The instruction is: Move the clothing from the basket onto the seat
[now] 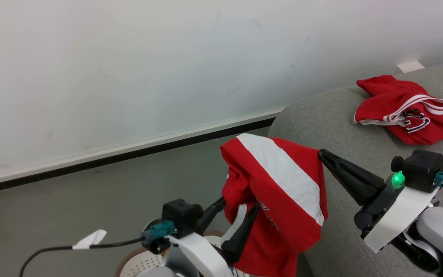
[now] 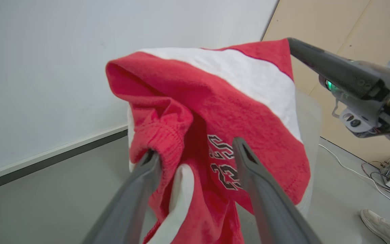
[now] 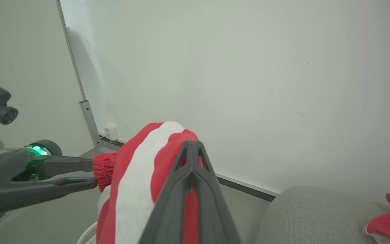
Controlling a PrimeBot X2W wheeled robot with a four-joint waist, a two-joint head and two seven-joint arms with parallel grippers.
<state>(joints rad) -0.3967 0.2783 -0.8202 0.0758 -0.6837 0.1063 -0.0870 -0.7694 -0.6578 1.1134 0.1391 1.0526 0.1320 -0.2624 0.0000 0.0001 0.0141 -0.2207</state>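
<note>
Red cloth with a wide white stripe hangs in the air between my two hands, above the basket [image 1: 144,261] and just beside the rounded edge of the grey seat [image 1: 321,119]. My right hand [image 1: 321,154] is pinched tight on the top corner of this red piece [image 1: 275,192]. My left hand [image 1: 240,203] has its fingers apart, with the stretchy band bunched against one finger. I think it is hooking the cloth more than squeezing it. Another piece of the clothing, the jersey [image 1: 406,111], already lies on the seat. I judge I am in the middle of carrying this piece over. To do it well, I should move both hands together toward the seat, so the cloth does not slip off my left finger. I should lift high enough that the dangling part clears the seat's edge and does not drag. Then I should lower it over the flat top, not the side, where it could slide to the floor [image 1: 90,192]. Only then should my right hand let go.
</note>
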